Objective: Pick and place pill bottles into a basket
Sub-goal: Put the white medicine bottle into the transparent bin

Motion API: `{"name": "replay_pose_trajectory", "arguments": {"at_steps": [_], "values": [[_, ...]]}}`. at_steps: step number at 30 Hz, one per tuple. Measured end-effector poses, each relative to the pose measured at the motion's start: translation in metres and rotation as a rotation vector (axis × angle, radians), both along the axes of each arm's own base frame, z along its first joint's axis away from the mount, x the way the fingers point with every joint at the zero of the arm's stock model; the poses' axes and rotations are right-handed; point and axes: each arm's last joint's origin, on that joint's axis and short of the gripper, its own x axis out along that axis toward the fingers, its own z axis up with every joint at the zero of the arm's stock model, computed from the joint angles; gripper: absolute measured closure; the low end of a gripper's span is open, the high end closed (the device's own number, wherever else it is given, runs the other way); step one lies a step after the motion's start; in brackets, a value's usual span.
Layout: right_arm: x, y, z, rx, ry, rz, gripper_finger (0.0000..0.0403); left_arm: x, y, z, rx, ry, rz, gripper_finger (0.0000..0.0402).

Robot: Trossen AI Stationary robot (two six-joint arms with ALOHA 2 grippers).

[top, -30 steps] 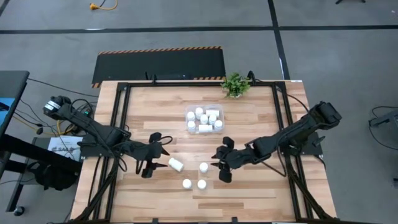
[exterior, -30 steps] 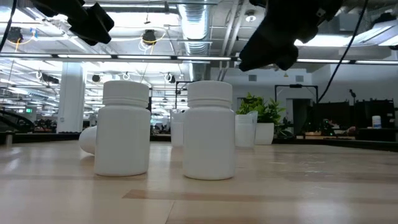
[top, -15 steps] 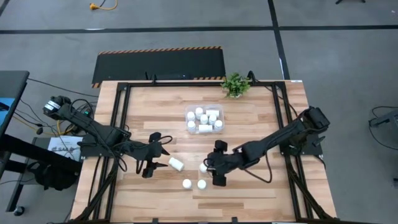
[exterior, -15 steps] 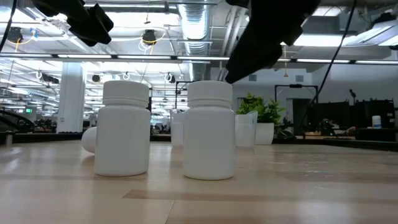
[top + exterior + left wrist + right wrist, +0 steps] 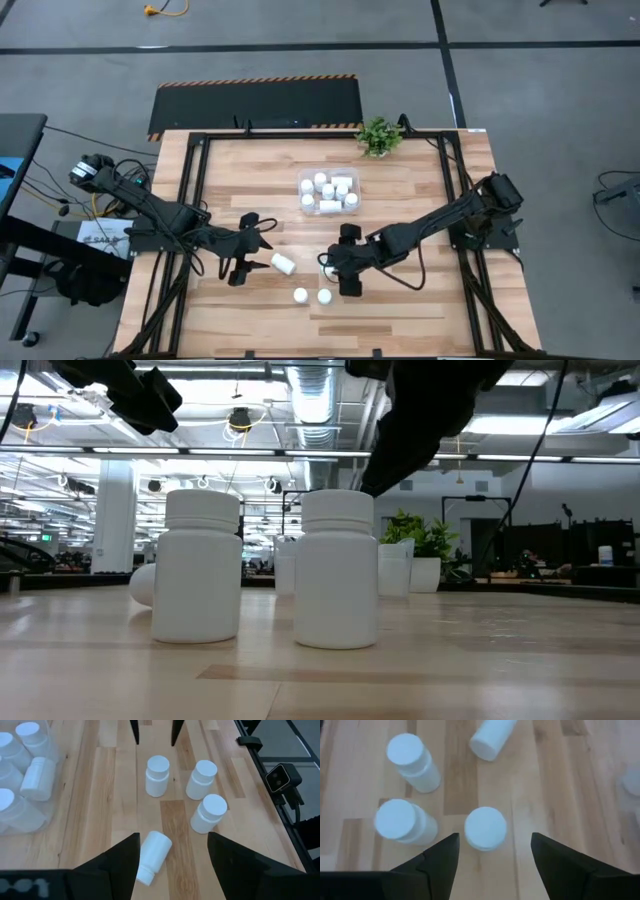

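**benchbot:** Near the front middle of the table, my right gripper (image 5: 336, 273) just slid left and popped its fingers apart. It now hangs over a small white capped pill bottle (image 5: 485, 827) standing upright, so the next pick looks lined up.

**pillsorter:** Holding anything yet?

**benchbot:** Nope, nothing between the fingers; that bottle sits framed in the gap, untouched. My left gripper (image 5: 243, 262) hasn't budged, part-open and empty, with a tipped-over white bottle (image 5: 151, 855) just in front of it. Farther back, the shallow clear plastic bin (image 5: 303, 178) already has a bunch inside; four are left on the wood.
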Motion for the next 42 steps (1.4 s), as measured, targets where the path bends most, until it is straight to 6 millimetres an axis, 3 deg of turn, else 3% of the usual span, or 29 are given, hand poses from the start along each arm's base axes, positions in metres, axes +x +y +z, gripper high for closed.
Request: {"name": "replay_pose_trajectory", "arguments": {"at_steps": [5, 30, 42], "values": [[0.003, -0.002, -0.014, -0.006, 0.051, 0.009, 0.0163, 0.000, 0.000, 0.000, 0.000, 0.000, 0.000, 0.0181], [0.010, -0.007, -0.010, -0.035, 0.000, 0.105, 0.0163, 0.000, 0.000, 0.000, -0.002, -0.003, 0.001, 0.0181], [0.017, -0.003, -0.032, -0.042, 0.027, 0.106, 0.0163, 0.000, 0.000, 0.001, -0.004, -0.007, 0.001, 0.0181]]}}
